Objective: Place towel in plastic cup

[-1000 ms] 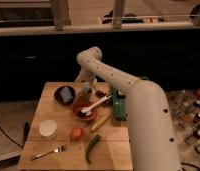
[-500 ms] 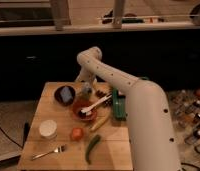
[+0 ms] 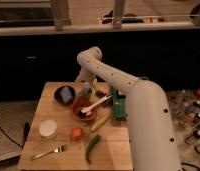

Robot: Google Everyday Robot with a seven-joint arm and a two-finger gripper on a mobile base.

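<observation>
Nothing has moved since the earlier frame: my arm keeps the same pose and every item lies where it lay. My fingers (image 3: 86, 86) hang at the far edge of the table (image 3: 35, 150), pointing down, spread apart and holding nothing. They sit just behind the red bowl (image 3: 78, 106) and beside the dark bowl (image 3: 58, 94), which is one of two bowls I count. One blue square piece (image 3: 67, 93) stands inside the dark bowl. One white spoon (image 3: 96, 104) rests in the red bowl, its handle running out toward the green tray (image 3: 118, 107) at the right edge.

Nearer the front I count one white round tub (image 3: 48, 128), one orange fruit (image 3: 76, 133), one fork (image 3: 47, 152), one green pepper (image 3: 92, 145) and one yellowish vegetable (image 3: 100, 123).

I cannot make out the towel or the plastic cup for certain; something small and pale sits right under my fingers, too unclear to name.

My arm (image 3: 143, 115) rises from the lower right, thick and white, reaches back across the table, bends at an elbow (image 3: 90, 56) high above the far edge, then drops straight down to the fingers.
</observation>
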